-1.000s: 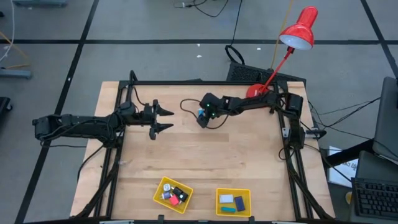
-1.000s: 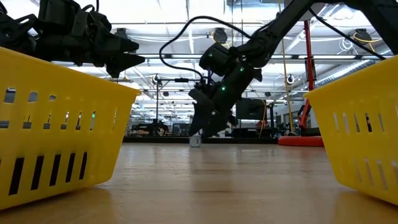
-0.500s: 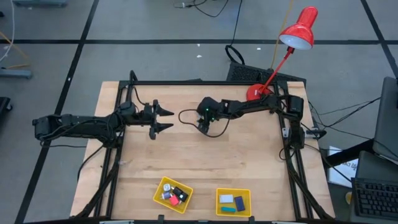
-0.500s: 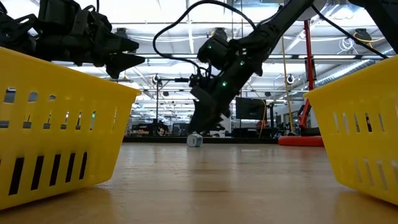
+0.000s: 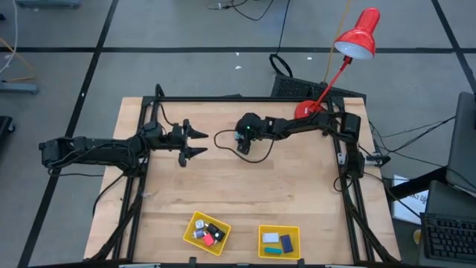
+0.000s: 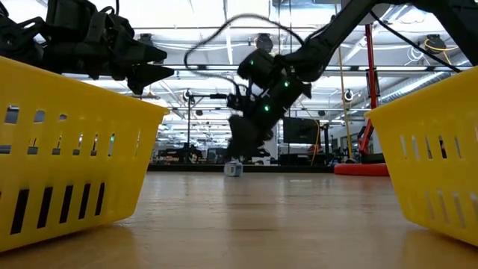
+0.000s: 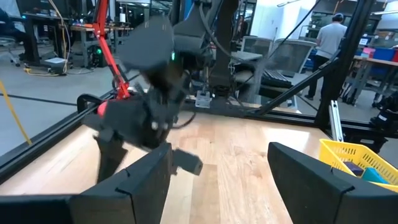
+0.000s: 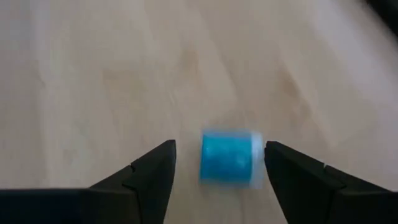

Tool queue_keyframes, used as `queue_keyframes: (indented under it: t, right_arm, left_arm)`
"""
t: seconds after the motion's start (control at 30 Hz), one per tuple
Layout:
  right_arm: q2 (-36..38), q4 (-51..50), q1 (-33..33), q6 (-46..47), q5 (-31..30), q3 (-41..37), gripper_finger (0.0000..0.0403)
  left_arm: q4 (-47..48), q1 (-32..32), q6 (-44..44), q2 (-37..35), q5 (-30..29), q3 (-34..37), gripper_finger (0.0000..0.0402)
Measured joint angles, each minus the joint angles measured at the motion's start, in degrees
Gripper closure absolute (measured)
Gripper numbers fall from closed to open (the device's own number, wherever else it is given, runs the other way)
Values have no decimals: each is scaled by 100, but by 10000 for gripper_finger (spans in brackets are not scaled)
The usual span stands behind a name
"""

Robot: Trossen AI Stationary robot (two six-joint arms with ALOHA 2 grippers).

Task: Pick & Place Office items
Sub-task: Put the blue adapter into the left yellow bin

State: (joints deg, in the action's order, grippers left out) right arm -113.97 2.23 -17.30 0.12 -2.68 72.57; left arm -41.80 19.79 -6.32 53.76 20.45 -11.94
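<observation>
- The blue roll [image 8: 227,158] lies on the table [image 5: 260,186], well behind the yellow trays [image 5: 279,242].
- The right gripper [image 8: 217,165] straddles it, fingers apart, holding nothing.
- Probably light, stiff, prone to rolling; pinch its flat ends.
- The left gripper [image 5: 201,141] waits open and empty, beside it.

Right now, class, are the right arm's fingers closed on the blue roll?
No: the blue roll lies on the table between the open, untouching right fingers.

A red desk lamp [image 5: 355,43] stands at the table's [image 5: 223,186] far corner.
</observation>
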Motion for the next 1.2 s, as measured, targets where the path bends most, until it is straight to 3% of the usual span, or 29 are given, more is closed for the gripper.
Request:
queue_keyframes:
  t: [0.3, 0.4, 0.73, 0.9, 1.2]
  right_arm:
    - [-146, 141, -186, -133, -5, 23, 168]
    - [-237, 125, -252, -82, 271, -3, 175]
    - [-373, 315, -245, 11, 441, 10, 236]
    - [-371, 323, -195, -111, 440, 10, 239]
    - [433, 43, 142, -701, 437, -1, 239]
  left_arm:
    - [-2, -1, 14, 1, -1, 0, 133]
    - [0, -3, 14, 0, 0, 0, 133]
    - [0, -4, 10, 0, -4, 0, 133]
    - [-10, -4, -28, 1, -3, 0, 133]
    - [-48, -73, -526, 0, 2, 0, 133]
